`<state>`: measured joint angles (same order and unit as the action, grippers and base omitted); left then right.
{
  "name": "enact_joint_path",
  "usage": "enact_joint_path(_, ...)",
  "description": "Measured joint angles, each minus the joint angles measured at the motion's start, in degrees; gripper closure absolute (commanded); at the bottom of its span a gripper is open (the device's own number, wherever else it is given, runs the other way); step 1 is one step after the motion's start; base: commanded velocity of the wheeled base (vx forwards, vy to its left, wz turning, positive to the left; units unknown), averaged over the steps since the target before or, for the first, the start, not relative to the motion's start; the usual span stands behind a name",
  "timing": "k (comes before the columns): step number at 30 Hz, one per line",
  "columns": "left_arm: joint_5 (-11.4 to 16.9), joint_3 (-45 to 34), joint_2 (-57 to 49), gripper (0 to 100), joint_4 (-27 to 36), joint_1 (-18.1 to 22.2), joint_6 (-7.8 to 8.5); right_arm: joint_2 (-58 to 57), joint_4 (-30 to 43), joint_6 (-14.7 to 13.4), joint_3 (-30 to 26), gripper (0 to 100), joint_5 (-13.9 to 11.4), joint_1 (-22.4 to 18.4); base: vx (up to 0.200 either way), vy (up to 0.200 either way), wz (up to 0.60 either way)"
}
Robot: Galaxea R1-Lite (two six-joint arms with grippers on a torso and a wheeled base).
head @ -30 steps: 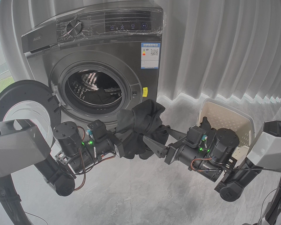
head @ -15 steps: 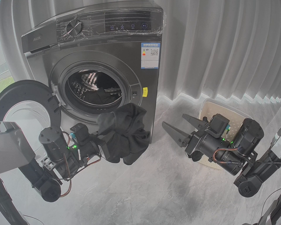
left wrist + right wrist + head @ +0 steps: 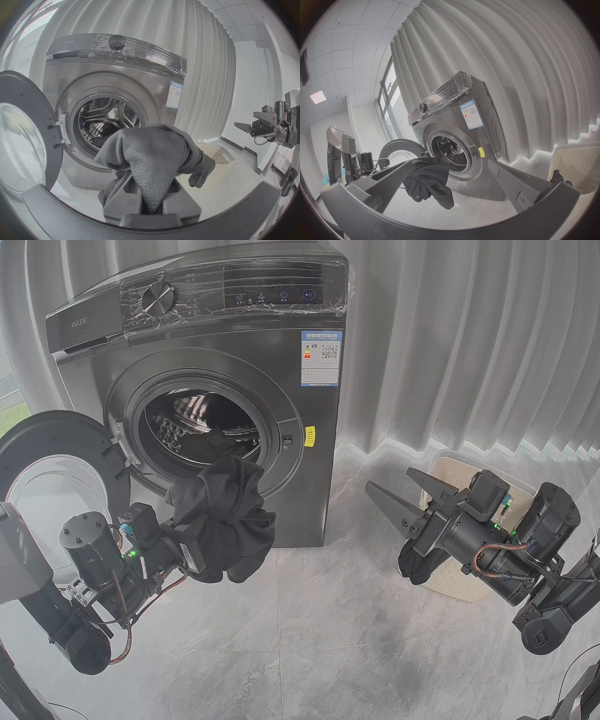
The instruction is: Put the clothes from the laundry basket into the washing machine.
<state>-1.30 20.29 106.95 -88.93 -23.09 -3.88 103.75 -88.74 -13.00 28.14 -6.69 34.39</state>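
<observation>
Beside the far left edge, the round door (image 3: 56, 449) of the washing machine (image 3: 250, 352) stands swung wide. Just right of it the left gripper (image 3: 152, 196) is clamped on a dark garment (image 3: 222, 518), a bunched knit with a fine mesh weave that mounds over the fingers and hangs down in loose folds. It is held just in front of the lower lip of the drum opening (image 3: 200, 430), not yet inside. Low in the drum lies what looks like more dark cloth. The garment should be light, soft and limp, with nothing stiff to push against, so I judge a pinch deep into the thick of the bundle best; trailing ends may catch on the door seal. Farther right, well apart from the machine, the right gripper (image 3: 388, 478) hangs with its jaws spread and nothing between them. Behind and under it sits the cream laundry basket (image 3: 456, 581), with another dark piece (image 3: 415, 566) draped at its near edge.
</observation>
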Motion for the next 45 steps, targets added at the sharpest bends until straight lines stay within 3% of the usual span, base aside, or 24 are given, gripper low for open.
enact_joint_path(24,0.0,-0.6,2.2,100,0.0,1.3,0.33,-0.1,0.0,-0.2,0.0,0,-0.1,0.0,0.150,0.000,0.00)
enact_joint_path(33,-0.2,-0.8,3.4,100,-0.1,1.2,0.40,-0.1,0.0,-0.1,-0.1,0,-0.1,0.1,0.000,0.000,0.00)
enact_joint_path(45,-0.2,-0.9,4.5,100,0.0,1.2,0.38,-0.1,0.0,-0.1,-0.1,0,-0.1,0.1,0.000,0.150,0.00)
